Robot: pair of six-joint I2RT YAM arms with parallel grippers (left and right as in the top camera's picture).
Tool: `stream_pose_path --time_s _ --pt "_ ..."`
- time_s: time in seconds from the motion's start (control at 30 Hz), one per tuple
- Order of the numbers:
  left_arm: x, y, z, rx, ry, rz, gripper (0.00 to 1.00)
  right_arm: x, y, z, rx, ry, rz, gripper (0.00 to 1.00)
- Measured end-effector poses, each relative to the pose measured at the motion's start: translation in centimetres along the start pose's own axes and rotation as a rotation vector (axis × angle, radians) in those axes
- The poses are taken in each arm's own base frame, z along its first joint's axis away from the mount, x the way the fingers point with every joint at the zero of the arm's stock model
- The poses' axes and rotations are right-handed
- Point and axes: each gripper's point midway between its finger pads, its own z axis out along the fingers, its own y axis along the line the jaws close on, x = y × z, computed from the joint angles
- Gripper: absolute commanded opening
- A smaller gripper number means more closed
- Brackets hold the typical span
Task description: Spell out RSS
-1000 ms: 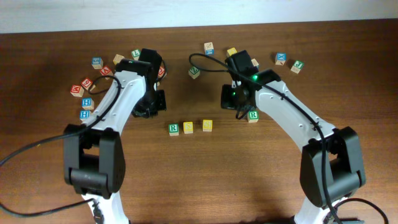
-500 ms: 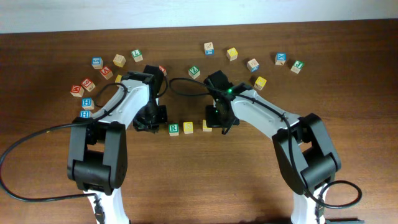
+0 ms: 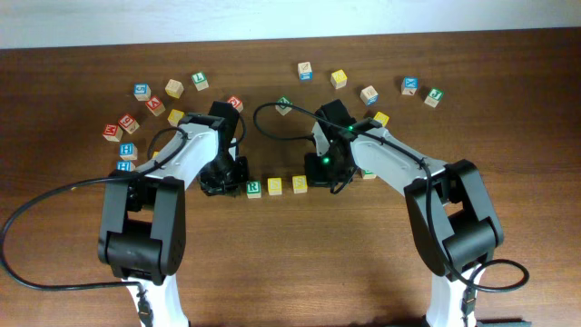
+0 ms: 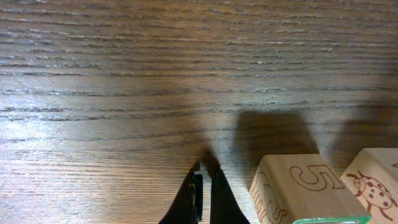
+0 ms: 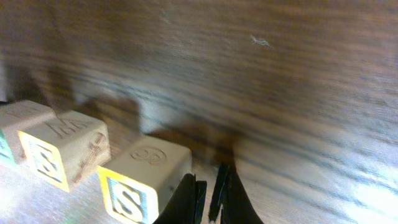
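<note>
Three cubes lie in a row at mid table: the green R cube (image 3: pixel 253 188), a yellow S cube (image 3: pixel 274 185) and a second yellow S cube (image 3: pixel 299 183). My left gripper (image 3: pixel 232 183) is shut, low over the wood just left of the R cube. In the left wrist view its fingertips (image 4: pixel 204 175) are closed with nothing between them, and the R cube (image 4: pixel 297 186) shows a carved 5 on its side. My right gripper (image 3: pixel 320 176) is shut beside the right S cube. The right wrist view has that gripper (image 5: pixel 210 182) right against this S cube (image 5: pixel 144 179).
Loose letter cubes lie along the back: a left group (image 3: pixel 145 104), more near the middle (image 3: pixel 305 71) and a right group (image 3: pixel 411 86). A yellow cube (image 3: pixel 379 119) and another cube (image 3: pixel 368 173) sit close to the right arm. Cables trail from both arms.
Both arms have come forward and inward to the two ends of the row. The right gripper swung from the back right to the right S cube, which sits slightly further left.
</note>
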Motion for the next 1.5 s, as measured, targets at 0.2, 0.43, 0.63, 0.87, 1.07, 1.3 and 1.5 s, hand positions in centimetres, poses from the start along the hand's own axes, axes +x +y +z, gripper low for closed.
stream_pose_path --time_s 0.2,0.43,0.63,0.87,1.07,1.3,1.5 --pt "-0.1 -1.1 0.1 0.051 -0.004 0.01 0.0 0.0 1.2 0.4 -0.082 -0.007 -0.012 0.04" --pt "0.3 -2.8 0.3 0.071 -0.006 0.048 0.0 0.2 1.4 0.4 -0.098 0.005 0.033 0.04" --pt "-0.1 -3.2 0.3 0.085 -0.025 0.055 0.0 0.1 3.0 1.0 -0.117 -0.016 -0.012 0.04" --pt "-0.3 -3.1 0.3 0.067 -0.034 0.062 0.0 0.3 3.3 1.3 -0.099 -0.019 -0.027 0.04" --pt "-0.5 -3.3 0.3 0.073 -0.046 0.072 0.0 0.4 3.2 1.3 -0.097 -0.014 -0.023 0.04" --pt "-0.7 -3.6 0.3 0.092 -0.052 0.081 0.0 0.1 2.7 1.1 -0.097 -0.02 -0.011 0.04" --pt "-0.4 -3.7 0.3 0.094 -0.04 0.081 0.0 0.0 2.7 1.1 -0.098 -0.023 -0.011 0.04"
